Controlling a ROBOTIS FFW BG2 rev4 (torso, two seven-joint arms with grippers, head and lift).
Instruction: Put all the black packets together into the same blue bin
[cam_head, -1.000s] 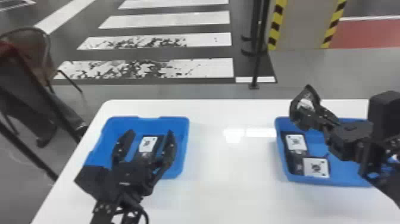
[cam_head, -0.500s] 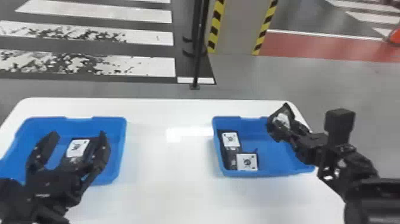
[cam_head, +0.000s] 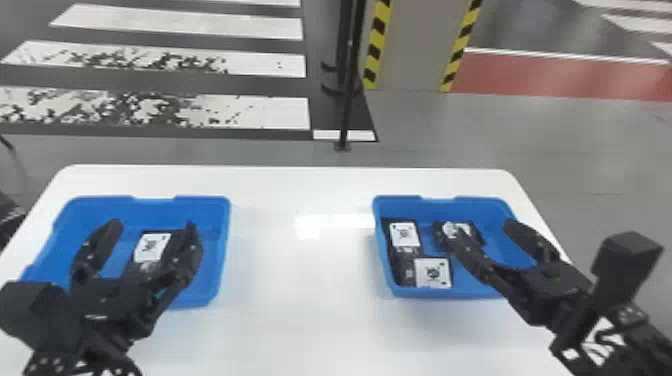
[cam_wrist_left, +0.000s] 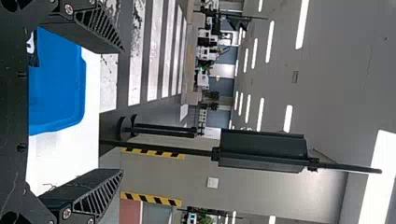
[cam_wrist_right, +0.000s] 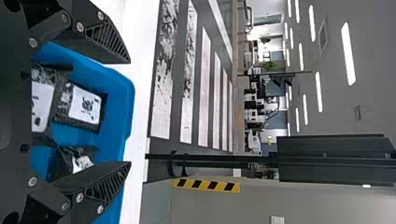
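In the head view, my left gripper (cam_head: 154, 227) is open over the left blue bin (cam_head: 207, 295), where a black packet with a white label (cam_head: 150, 247) lies below its fingers. My right gripper (cam_head: 479, 229) stands open above the right blue bin (cam_head: 470, 291). That bin holds three black packets: one at its left wall (cam_head: 404, 234), one near the front (cam_head: 433, 273), and one at the back (cam_head: 462, 231), partly behind a finger. The left wrist view has the left gripper (cam_wrist_left: 122, 111) open; in the right wrist view the right gripper (cam_wrist_right: 130, 112) is open beside packets (cam_wrist_right: 84, 108).
Both bins stand on a white table (cam_head: 310, 310), the left one and the right one well apart. Beyond the table's far edge stands a thin black post (cam_head: 348, 100) on the floor.
The right gripper has opened and let go of the packet it held above the right bin; that packet now lies inside. The head view has turned to the right. The left gripper stays over its bin.
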